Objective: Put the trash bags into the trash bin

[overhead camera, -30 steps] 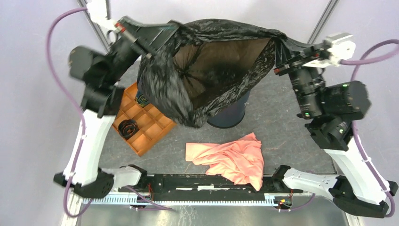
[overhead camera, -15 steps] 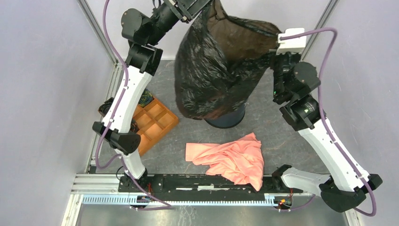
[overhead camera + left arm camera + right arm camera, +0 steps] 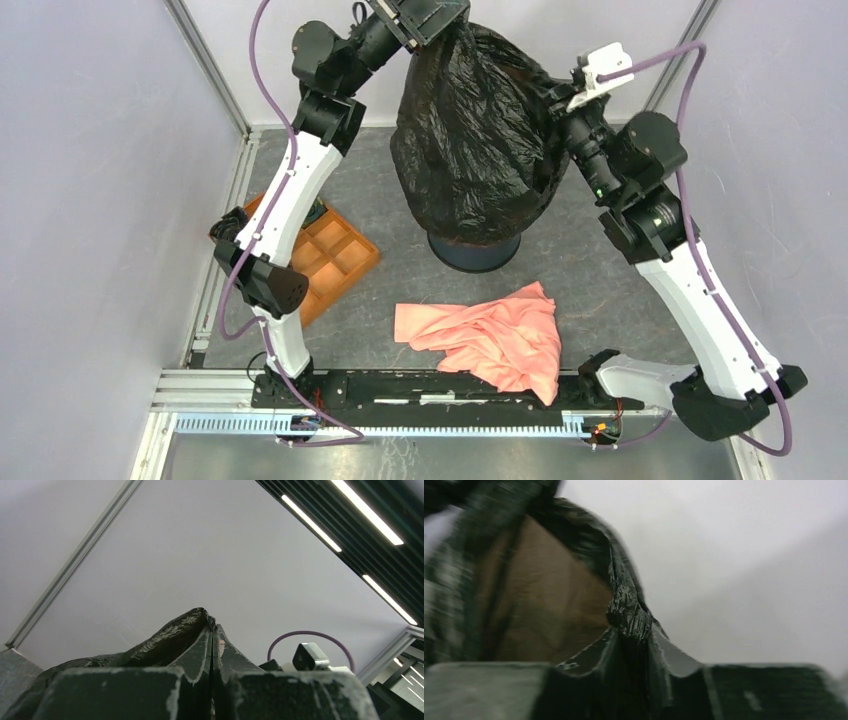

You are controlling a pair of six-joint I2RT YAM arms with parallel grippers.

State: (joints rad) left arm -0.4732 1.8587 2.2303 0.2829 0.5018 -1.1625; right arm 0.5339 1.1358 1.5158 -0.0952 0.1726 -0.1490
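Top view: 1 trash bag [image 3: 470, 140], glossy black and heavily wrinkled, hangs between the 2 raised arms at the far side of the table [image 3: 600, 270]. It hangs directly over the trash bin [image 3: 475, 255]. The bag's lower end hides the bin's rim, and only the bin's lower navy wall shows beneath it. Whether the bag's bottom sits inside the bin or only over its mouth cannot be told.

Left gripper [image 3: 212, 630]: the left wrist view shows the 2 fingers pressed together with a fold of black film pinched between them. The film rises to a peak just above the tips. This gripper is clamped on the bag's upper left edge, high above the table.

Right gripper [image 3: 634, 640]: the right wrist view is blurred. A crumpled ridge of black film sits in the narrow gap between the fingers, and the bag's brownish translucent inside shows to the left. Whether the fingers grip the film or merely flank it cannot be told.

A salmon-pink cloth [image 3: 490, 335] lies crumpled near the front, apart from the bin. An orange compartmented tray [image 3: 335, 262] sits to the left, partly behind the left arm.
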